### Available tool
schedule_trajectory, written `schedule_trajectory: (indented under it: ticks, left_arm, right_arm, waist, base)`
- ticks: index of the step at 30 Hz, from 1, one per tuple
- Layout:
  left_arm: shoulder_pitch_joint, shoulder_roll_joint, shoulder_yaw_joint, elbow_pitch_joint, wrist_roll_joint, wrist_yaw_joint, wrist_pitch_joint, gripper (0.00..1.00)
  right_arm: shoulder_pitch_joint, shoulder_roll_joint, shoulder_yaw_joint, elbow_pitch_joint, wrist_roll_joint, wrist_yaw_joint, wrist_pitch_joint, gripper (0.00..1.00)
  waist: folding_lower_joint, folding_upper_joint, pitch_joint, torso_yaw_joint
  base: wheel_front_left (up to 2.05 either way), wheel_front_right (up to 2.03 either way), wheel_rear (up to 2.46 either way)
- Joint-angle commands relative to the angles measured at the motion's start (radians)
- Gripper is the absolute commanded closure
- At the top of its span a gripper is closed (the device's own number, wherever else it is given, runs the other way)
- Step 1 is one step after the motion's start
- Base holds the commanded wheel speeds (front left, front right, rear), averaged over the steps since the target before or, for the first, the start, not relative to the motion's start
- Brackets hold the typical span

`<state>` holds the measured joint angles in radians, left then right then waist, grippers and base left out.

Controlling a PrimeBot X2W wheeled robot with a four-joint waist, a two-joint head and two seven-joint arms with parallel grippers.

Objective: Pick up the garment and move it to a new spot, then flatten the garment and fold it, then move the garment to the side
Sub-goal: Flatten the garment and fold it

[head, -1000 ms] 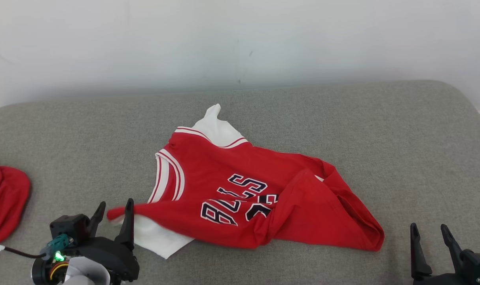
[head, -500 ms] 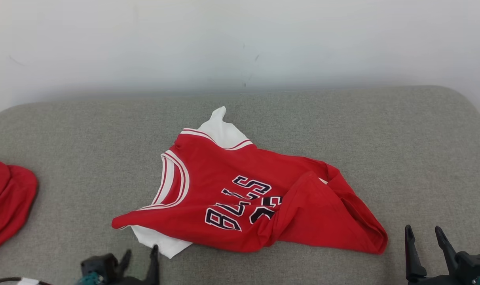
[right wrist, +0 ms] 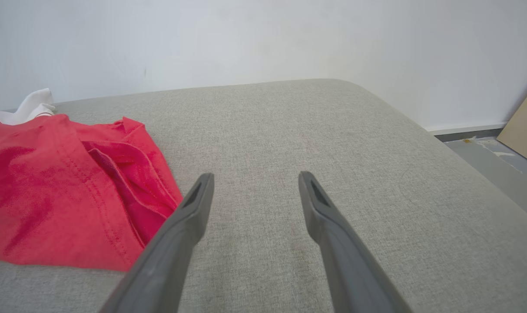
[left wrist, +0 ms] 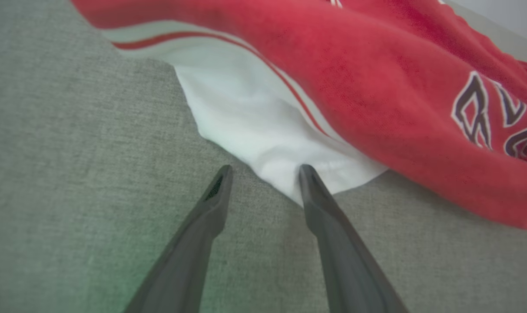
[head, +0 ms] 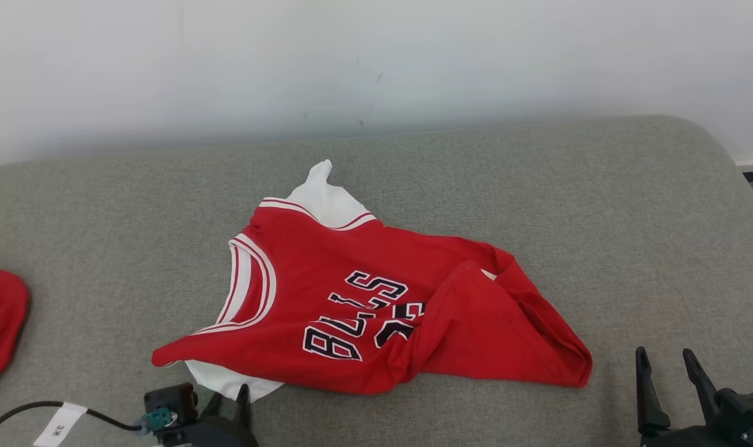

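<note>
Left gripper (left wrist: 264, 169), fingers parted and empty, one tip touching the white corner (left wrist: 263, 130) of the crumpled red sleeveless jersey (head: 364, 304) at frame centre on the grey upholstered cushion (head: 537, 186). The flattening step appears to be in hand; the next move calls for pinching that corner and drawing it outward. Right gripper (head: 663, 352) open, idle, lower right.

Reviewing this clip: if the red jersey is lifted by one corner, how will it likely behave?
Probably floppy: the red jersey lies rumpled, its right side folded over itself, so it would likely drape and bunch. It looks thin, so a push may wrinkle it on the grey cushion rather than slide it whole.
</note>
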<state>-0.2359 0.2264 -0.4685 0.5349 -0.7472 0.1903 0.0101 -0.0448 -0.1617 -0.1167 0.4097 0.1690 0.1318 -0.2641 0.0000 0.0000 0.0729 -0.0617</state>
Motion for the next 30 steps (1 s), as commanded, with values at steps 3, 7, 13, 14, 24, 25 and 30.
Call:
schedule_trajectory:
  ticks: [3, 7, 13, 14, 24, 25, 30]
  left_arm:
    - [-0.013, -0.012, -0.005, 0.013, -0.011, -0.041, -0.03, 1.0]
    - [0.003, 0.01, 0.007, -0.016, 0.008, -0.04, -0.087, 1.0]
    - [0.07, 0.071, 0.02, -0.15, 0.035, -0.002, -0.123, 1.0]
    - [0.084, 0.081, 0.024, -0.178, 0.035, 0.006, -0.119, 1.0]
    - [0.199, 0.144, 0.039, -0.415, 0.038, 0.102, -0.064, 1.0]
    - [0.205, 0.144, 0.037, -0.429, 0.037, 0.109, -0.06, 1.0]
    - [0.217, 0.152, 0.037, -0.451, 0.034, 0.11, -0.057, 1.0]
  right_arm:
    - [0.002, -0.001, -0.007, -0.005, -0.001, -0.002, -0.001, 0.0]
    - [0.015, -0.002, -0.019, -0.008, 0.001, -0.002, -0.001, 0.0]
    - [0.034, 0.011, -0.021, -0.018, -0.001, -0.002, -0.001, 0.0]
    - [0.034, 0.014, -0.013, -0.019, 0.001, -0.002, -0.001, 0.0]
    - [-0.067, -0.032, 0.201, 0.027, 0.086, -0.002, 0.006, 0.0]
    - [-0.094, -0.046, 0.245, 0.043, 0.109, -0.002, 0.024, 0.0]
    - [-0.256, -0.111, 0.446, 0.118, 0.211, -0.002, 0.162, 0.0]
  waist:
    - [0.0, 0.0, 0.006, -0.012]
    - [0.0, 0.0, 0.0, -0.007]
    - [0.0, 0.0, -0.011, 0.036]
    - [0.0, 0.0, -0.013, 0.045]
    - [0.0, 0.0, -0.008, 0.128]
    - [0.0, 0.0, -0.004, 0.135]
    - [0.0, 0.0, 0.011, 0.158]
  base:
    - [0.0, 0.0, 0.0]
    - [0.0, 0.0, 0.0]
    - [0.0, 0.0, 0.0]
    - [0.0, 0.0, 0.0]
    - [0.0, 0.0, 0.0]
    - [0.0, 0.0, 0.0]
    - [0.0, 0.0, 0.0]
